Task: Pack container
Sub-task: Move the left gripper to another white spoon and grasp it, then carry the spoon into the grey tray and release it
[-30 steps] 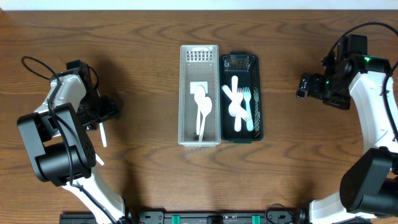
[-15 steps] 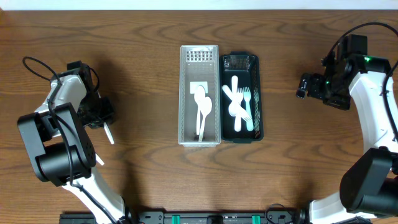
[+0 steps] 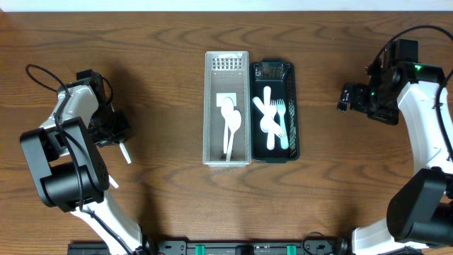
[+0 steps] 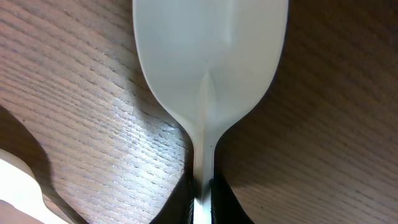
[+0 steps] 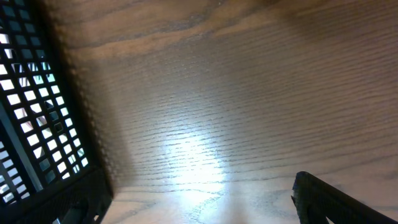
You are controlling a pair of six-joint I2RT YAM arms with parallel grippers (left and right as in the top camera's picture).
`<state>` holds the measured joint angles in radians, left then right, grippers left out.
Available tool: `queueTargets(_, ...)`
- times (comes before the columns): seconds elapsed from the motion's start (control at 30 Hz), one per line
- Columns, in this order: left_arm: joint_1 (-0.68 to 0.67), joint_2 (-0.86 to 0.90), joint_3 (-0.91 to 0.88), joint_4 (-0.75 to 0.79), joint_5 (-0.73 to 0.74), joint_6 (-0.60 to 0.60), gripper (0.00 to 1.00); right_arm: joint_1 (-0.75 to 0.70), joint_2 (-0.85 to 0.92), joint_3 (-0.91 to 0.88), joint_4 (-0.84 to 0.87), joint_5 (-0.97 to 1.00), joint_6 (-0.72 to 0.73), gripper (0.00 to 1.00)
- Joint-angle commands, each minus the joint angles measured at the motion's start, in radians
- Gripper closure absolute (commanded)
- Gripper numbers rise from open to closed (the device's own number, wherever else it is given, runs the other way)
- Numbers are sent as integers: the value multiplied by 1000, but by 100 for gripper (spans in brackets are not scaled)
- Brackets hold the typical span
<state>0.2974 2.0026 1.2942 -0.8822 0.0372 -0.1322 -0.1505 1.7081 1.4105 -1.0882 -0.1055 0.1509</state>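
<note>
As packing got under way on the wooden table (image 3: 170, 85), two robot arms flanked two long trays set side by side at its middle, their long walls touching or nearly so.

The left arm (image 3: 67, 156) worked well apart from the trays, near the table's left edge, while the right arm (image 3: 432, 127) waited on the far side. The clear tray (image 3: 207, 106) stood to the left of the black mesh tray (image 3: 295, 106).

The left gripper (image 3: 119, 139) was clamped on the handle of one white spoon (image 4: 208, 56), its bowl pointing away from the fingers. Whether the spoon had cleared the wood could not be told. The right gripper (image 3: 345, 97) hovered near the black tray's outer wall, jaws apart and empty, to judge from the wrist view, where one finger sat far off to the side over bare wood.

Two white spoons (image 3: 230, 120) lay in the clear tray. The black tray held two forks (image 3: 282, 113) beside two crossed white pieces, too tangled to name with certainty.

The step in hand appeared to be the pick-up of a third spoon. The next move would likely call for a lift and a long carry rightward to the clear tray, with the spoon turned lengthwise to drop between its narrow walls.
</note>
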Motion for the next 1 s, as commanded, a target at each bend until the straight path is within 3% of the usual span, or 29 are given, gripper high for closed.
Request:
queueTargets(0.0, 2, 5, -20, -5, -27, -21, 94, 1, -3, -7, 0, -8, -10, 1)
queueTargets(0.3, -128, -244, 34, -107, 42, -39, 94, 1, -3, -7, -3, -8, -10, 1)
queueTargets(0.47, -328, -462, 56, -164, 61, -87, 94, 1, -3, -7, -4, -8, -10, 1)
queueTargets(0.63, -601, -608, 64, -122, 60, -184, 94, 1, -3, -7, -4, -8, -10, 1)
queueTargets(0.8, -836, -605, 64, -11, 56, -233, 94, 1, -3, -7, -4, -8, -10, 1)
queueTargets(0.97, -916, -478, 64, 62, 56, -235, 94, 1, -3, -7, -4, -8, -10, 1)
